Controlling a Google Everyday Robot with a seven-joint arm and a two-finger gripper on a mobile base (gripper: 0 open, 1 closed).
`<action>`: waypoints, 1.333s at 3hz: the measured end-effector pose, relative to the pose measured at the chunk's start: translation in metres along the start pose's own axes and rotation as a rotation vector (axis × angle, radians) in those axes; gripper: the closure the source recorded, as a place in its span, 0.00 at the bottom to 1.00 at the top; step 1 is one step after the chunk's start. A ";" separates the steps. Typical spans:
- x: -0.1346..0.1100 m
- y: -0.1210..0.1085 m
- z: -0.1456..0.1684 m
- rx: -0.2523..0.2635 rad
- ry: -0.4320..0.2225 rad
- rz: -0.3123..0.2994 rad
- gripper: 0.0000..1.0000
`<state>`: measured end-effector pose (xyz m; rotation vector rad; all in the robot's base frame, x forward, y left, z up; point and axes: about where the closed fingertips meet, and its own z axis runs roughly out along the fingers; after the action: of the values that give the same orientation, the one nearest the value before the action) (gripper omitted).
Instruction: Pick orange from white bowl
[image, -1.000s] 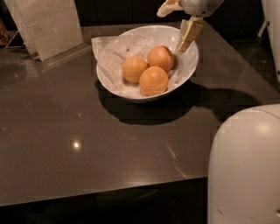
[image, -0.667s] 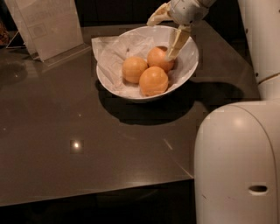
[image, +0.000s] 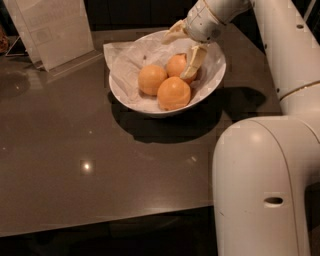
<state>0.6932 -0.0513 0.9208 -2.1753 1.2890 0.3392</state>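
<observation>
White and shiny, the white bowl (image: 150, 109) sits on the far side of the dark table (image: 100, 160), a little to the right. Crinkly paper (image: 125, 60) lies inside it, so the fruit has a soft bed. Three round fruits lie close together at the bottom. I think the sloping sides make them roll to the middle.

The gripper (image: 177, 57) hangs over the far right part of the bowl and comes in from above. Its fingers are spread apart. One finger (image: 192, 62) points down and lies against the right side of the orange (image: 175, 65), which is the far one of the three. The other finger (image: 174, 33) sticks out up by the far rim and does not seem to touch any fruit. So nothing is pinched yet.

Coming from above makes sense, because the rim is high. The paler orange (image: 152, 79) sits to the left of the orange and the near orange (image: 174, 93) sits in front, both right up against it. Next, I think the fingers must go down around the orange and close gently, so the other two do not get pushed.

A clear sign stand (image: 55, 30) is at the far left, well apart. The big white arm (image: 265, 190) fills the near right.
</observation>
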 end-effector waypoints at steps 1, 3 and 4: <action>0.000 0.000 0.000 0.000 0.000 0.000 0.22; -0.003 -0.002 -0.004 0.000 0.000 0.000 0.19; 0.000 0.000 0.000 0.000 0.000 0.000 0.13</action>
<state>0.6931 -0.0512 0.9210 -2.1753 1.2890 0.3392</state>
